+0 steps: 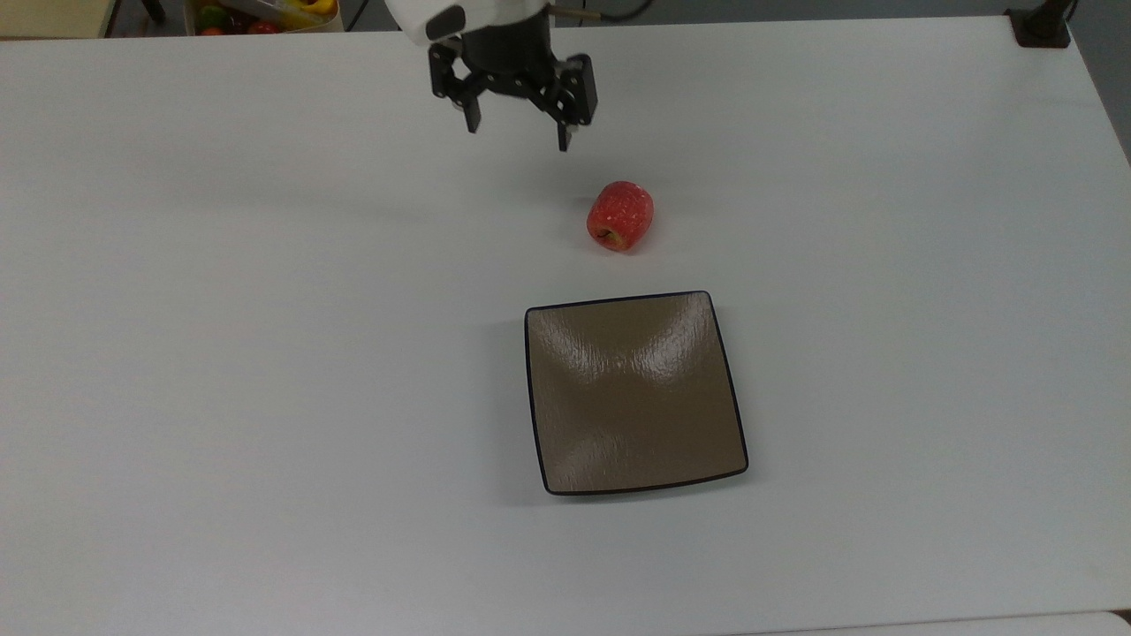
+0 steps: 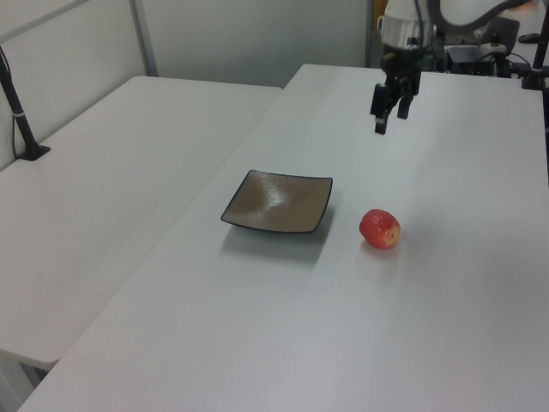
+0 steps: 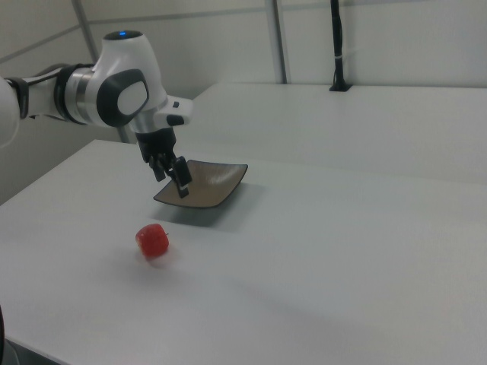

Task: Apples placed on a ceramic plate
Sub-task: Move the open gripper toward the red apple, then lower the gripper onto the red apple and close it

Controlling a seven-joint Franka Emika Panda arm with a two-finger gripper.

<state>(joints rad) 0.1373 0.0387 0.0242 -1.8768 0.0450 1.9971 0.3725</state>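
While unlabelled, apple lies beside plate.

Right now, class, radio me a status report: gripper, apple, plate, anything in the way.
Gripper open, holding nothing, above the table. Apple on the table, off the plate. Plate bare. Nothing between them.

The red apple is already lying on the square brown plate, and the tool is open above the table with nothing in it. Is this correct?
Not quite. The red apple lies on the white table, apart from the square brown plate, which is bare; the top view shows the gap between them. The rest holds: the tool is open above the table with nothing in it.
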